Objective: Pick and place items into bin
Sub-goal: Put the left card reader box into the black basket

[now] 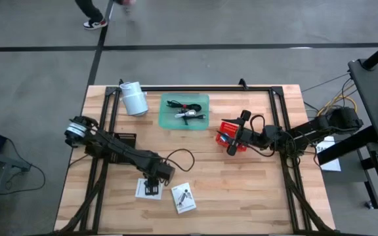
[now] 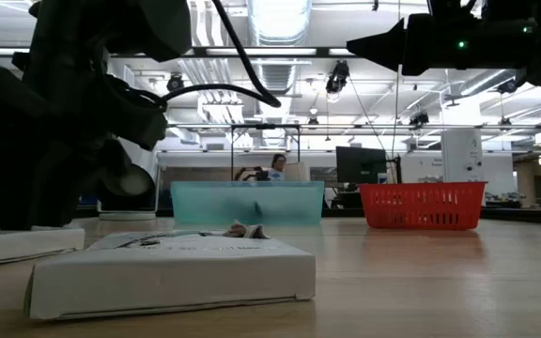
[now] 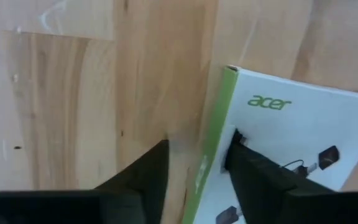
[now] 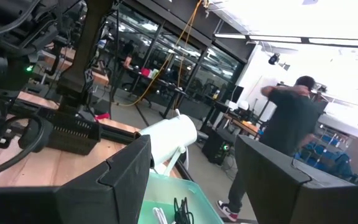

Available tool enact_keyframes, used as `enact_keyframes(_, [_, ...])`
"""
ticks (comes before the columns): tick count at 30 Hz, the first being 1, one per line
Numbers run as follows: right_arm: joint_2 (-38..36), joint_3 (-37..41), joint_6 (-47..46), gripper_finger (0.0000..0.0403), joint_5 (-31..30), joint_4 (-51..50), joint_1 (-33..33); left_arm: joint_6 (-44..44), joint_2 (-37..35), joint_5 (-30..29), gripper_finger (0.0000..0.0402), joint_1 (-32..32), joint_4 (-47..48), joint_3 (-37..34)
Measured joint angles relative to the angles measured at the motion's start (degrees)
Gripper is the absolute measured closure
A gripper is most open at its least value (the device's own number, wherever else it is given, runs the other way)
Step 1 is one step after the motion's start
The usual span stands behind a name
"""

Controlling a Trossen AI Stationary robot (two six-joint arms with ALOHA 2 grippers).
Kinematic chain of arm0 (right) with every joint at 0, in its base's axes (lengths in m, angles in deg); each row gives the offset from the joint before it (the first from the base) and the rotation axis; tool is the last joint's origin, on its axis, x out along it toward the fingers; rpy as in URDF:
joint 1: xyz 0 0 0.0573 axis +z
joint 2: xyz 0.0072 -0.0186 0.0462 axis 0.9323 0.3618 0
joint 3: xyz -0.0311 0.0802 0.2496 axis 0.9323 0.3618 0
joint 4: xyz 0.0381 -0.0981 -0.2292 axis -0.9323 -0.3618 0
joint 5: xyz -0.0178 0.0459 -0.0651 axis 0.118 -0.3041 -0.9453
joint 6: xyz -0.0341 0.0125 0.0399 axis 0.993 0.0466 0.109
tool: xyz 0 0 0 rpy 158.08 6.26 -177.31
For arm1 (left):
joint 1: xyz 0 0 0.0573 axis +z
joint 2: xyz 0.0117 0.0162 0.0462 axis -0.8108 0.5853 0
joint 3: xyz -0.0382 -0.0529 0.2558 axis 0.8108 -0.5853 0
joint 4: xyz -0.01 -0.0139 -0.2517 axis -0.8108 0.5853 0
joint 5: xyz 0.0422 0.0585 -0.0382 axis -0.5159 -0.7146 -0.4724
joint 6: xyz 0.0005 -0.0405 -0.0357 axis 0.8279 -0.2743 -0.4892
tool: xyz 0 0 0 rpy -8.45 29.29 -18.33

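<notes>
The left pincer (image 1: 151, 190) is reaching down over a white square printed card box (image 1: 149, 189) lying near the front of the pale wooden slatted tabletop (image 1: 241, 190). In the left wrist view its two dark fingers (image 3: 253, 177) are standing narrowly parted and straddling the green-striped edge of that box (image 3: 291, 137), one finger resting on the printed white face, the other on the wood beside it. A second white square printed card box (image 1: 184, 198) is lying just beside the first, toward the right.

At the back of the tabletop a translucent teal rectangular plastic bin (image 1: 184, 111) is holding thin black cables (image 1: 184, 107) and a small silver metal piece (image 1: 188, 115). A white cylindrical jug (image 1: 134, 98) is lying just to its left.

The right pincer (image 1: 239, 132) is hanging above a red plastic mesh basket (image 1: 228, 134) to the right of the bin, its fingers (image 4: 110, 183) half open and holding nothing. In the right wrist view a person in dark clothes (image 4: 291, 130) is standing beyond the tabletop.
</notes>
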Motion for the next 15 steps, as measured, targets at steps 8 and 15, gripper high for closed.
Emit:
enact_keyframes(8, [0.0, 0.0, 0.0, 0.0184, 0.0, 0.0, 0.0, 0.1, -1.9, 3.5, 0.0391, 0.0, 0.4, -0.3])
enact_keyframes(15, [0.0, 0.0, 0.0, 0.0184, 0.0, 0.0, 0.0, 0.0, -2.2, 9.2, 0.0398, 1.1, 1.6, -0.3])
